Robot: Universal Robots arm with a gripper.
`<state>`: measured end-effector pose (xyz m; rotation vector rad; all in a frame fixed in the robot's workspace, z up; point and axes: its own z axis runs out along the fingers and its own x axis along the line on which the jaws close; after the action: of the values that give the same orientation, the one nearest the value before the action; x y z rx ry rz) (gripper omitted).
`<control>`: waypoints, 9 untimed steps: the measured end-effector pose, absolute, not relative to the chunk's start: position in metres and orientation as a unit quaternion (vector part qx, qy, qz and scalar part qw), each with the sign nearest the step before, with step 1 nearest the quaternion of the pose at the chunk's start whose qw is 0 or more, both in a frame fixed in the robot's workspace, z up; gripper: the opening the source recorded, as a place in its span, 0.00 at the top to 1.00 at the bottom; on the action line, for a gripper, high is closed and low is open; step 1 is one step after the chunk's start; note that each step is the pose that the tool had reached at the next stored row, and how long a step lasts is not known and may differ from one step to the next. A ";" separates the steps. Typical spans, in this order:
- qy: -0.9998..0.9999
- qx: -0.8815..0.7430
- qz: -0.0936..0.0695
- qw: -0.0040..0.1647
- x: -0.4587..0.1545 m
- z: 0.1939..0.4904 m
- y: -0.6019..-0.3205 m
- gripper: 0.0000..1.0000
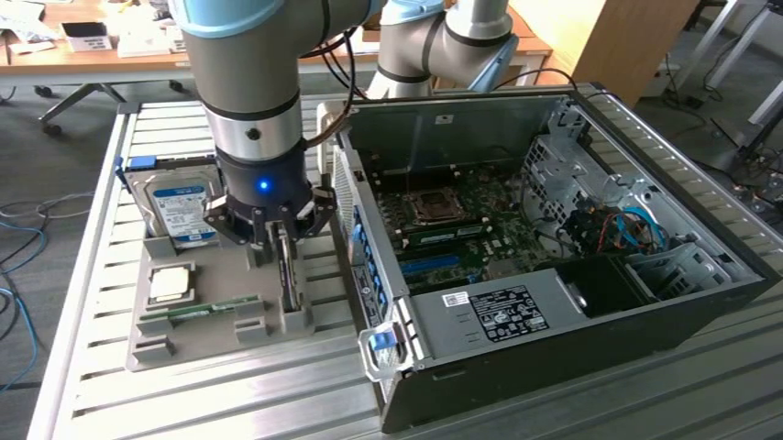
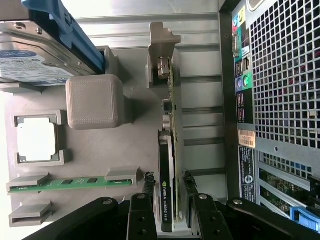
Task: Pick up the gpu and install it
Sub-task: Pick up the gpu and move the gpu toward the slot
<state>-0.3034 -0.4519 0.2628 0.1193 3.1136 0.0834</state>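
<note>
Jaws are seen part open and narrow, one on each side of the gpu (image 2: pixel 167 205). A thin gap seems to be left at both faces, so nothing is judged to be held. The gripper (image 1: pixel 271 240) is hung low over the gray tray (image 1: pixel 208 346), which is laid just beside the computer case (image 1: pixel 490 371), along the side with the plugs and the mesh. The gpu is stood on its edge in the tray slot nearest the case, propped by gray posts. It has not been lifted.

The step in hand is judged to be the pick-up, just ahead of the squeeze. For a good hold, the fingers (image 2: pixel 141 212) would need to be pressed flat and even on both faces. The thin card would also need to be kept straight, so it is not bent or jammed in its slot. Inside the open case, the green board (image 1: pixel 471 234) with its long slots can be seen.

Farther from the case, other parts are kept on the tray: a silver hard drive (image 1: pixel 178 206) with a blue label, a square chip (image 1: pixel 171 282) and a green memory stick (image 1: pixel 202 310). Tray and case are set on a table (image 1: pixel 220 403) made of metal slats. Far behind the case, a wooden desk (image 1: pixel 123 57) can be made out, and loose cables (image 1: pixel 18 229) are left on the gray floor.
</note>
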 end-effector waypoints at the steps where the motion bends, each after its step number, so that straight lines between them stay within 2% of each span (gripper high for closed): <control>1: 0.999 0.038 0.027 0.012 -0.303 0.262 -0.452 0.64; 9: 0.999 0.038 0.027 0.012 -0.302 0.255 -0.450 0.64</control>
<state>-0.3025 -0.4502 0.2554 0.1193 3.1136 0.0835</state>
